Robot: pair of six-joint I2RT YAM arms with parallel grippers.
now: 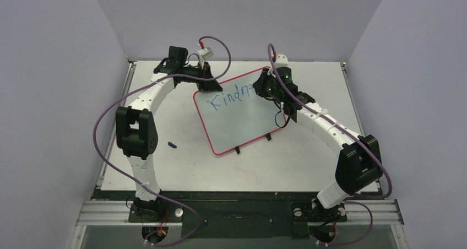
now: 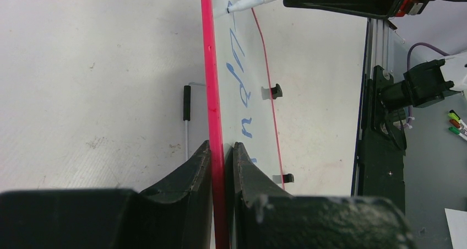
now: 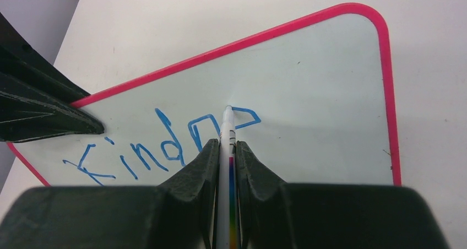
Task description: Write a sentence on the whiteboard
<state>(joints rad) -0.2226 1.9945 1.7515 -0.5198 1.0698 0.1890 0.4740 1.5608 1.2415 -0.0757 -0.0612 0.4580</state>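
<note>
Far left on the surface (image 1: 308,166), well apart from everything else: a small dark-blue cap (image 1: 172,145). Next, the left claw (image 2: 221,147), clamped shut on the red rim of the whiteboard (image 2: 261,133) at its far-left corner, one finger against each face of the board. To the right of that grip, skewed on the surface, the white board itself, with two black clips (image 1: 237,149) along its near edge. Across the upper part of the board, in blue marker, the sentence (image 3: 159,147): "Kindn" and one part-drawn letter after it. At the right end of that writing, the right claw (image 3: 224,144), closed tight on a white marker (image 3: 227,125), tip touching the board at the last blue stroke.
</note>
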